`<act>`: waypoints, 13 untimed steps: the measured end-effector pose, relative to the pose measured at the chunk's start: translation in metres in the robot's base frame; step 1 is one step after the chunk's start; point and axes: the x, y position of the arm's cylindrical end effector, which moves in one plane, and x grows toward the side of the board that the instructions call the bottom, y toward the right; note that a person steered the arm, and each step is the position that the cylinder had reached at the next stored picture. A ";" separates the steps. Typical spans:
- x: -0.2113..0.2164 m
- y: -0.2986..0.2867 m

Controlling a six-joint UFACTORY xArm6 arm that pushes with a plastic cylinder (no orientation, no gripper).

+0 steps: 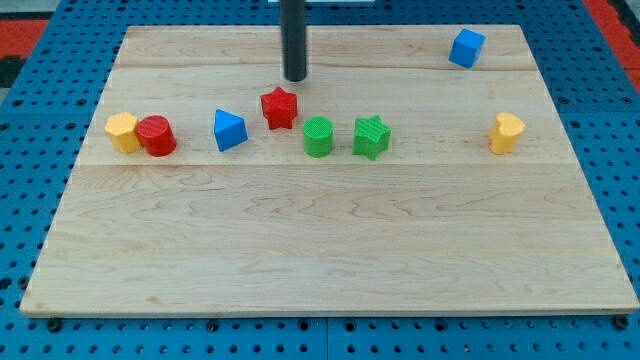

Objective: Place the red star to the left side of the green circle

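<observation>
Hovering above the red star (279, 107), my tip (295, 78) is touching no block — it is a bare rod, pushing nothing. We are seeing the red star sitting up and to the left of the green circle (318, 137), near it. We are judging the task mostly done — a small nudge down remains.

The counter (330, 250) holds eight blocks: two red (280, 107) (156, 135), two green (318, 137) (371, 137), two blue (229, 130) (466, 48) and two yellow (123, 132) (506, 133).
</observation>
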 end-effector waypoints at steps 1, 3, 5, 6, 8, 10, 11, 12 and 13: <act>0.029 -0.026; 0.050 -0.033; 0.008 0.003; 0.019 -0.001; 0.048 -0.025; 0.042 -0.024; 0.023 0.003; 0.036 0.007; 0.055 0.002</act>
